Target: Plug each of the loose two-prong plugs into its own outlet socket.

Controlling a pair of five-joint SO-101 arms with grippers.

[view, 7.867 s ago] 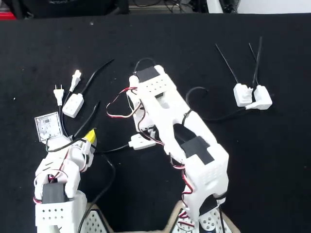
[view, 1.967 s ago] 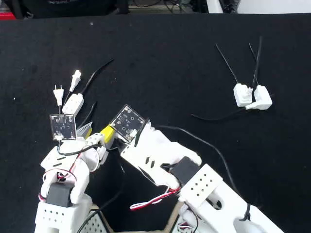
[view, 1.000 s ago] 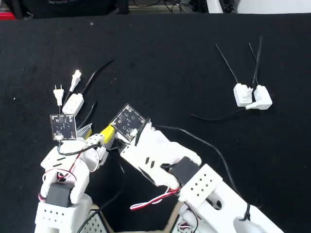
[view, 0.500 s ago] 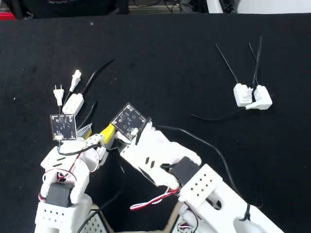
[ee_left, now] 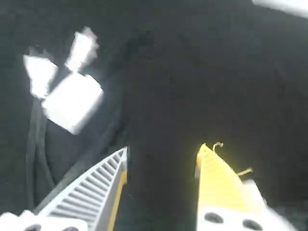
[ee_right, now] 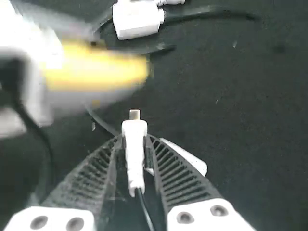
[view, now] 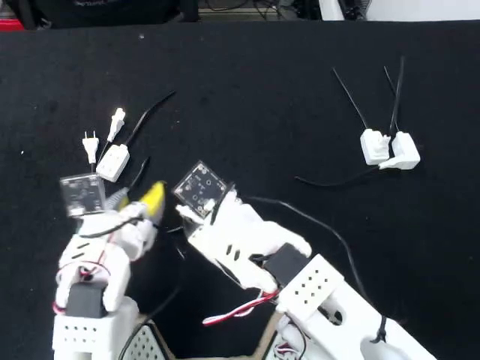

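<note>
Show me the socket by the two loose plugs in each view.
High view: socket, at left, just beyond the yellow finger.
Left wrist view: socket, ahead of the grey finger.
Right wrist view: socket, beyond the yellow finger.
Shared landmark: that yellow finger of the left gripper.

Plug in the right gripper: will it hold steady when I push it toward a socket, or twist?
The plug looks like small hard plastic, so probably stiff and light. The right gripper pinches only its narrow sides, so it may pivot when pushed. Its black cord trails back and could tug.
</note>
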